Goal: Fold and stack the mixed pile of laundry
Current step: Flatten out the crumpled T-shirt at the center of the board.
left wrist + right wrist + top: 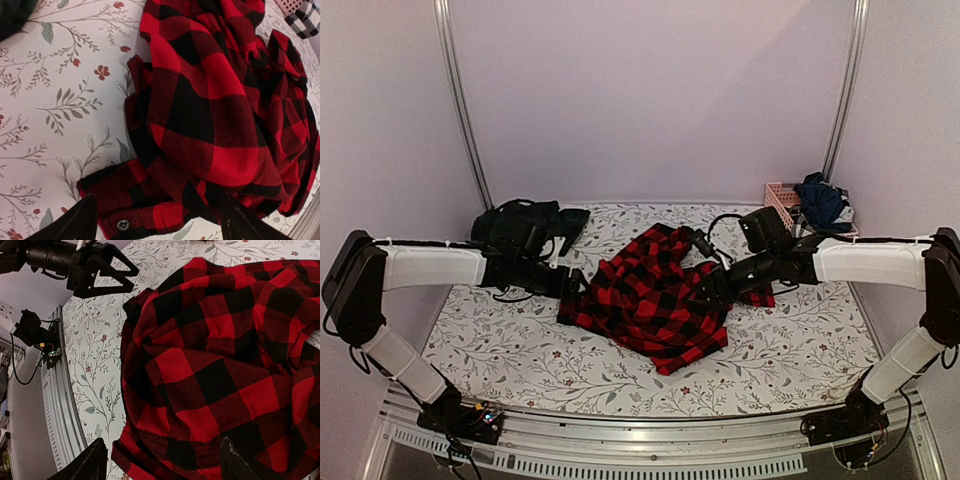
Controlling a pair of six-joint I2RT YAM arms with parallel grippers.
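Left claw (159, 199) and right claw (162, 441) wide, empty, over the checked shirt (655, 300); dark clothes (525, 225) and pink basket (778, 192) behind.

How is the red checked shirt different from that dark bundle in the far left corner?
The red checked shirt is bright red-and-black checks; the dark bundle looks dark green to black. The shirt sprawls wide mid-table; the bundle sits bunched smaller, behind the left arm. Both are crumpled, unfolded, lying on the leaf-patterned cloth.
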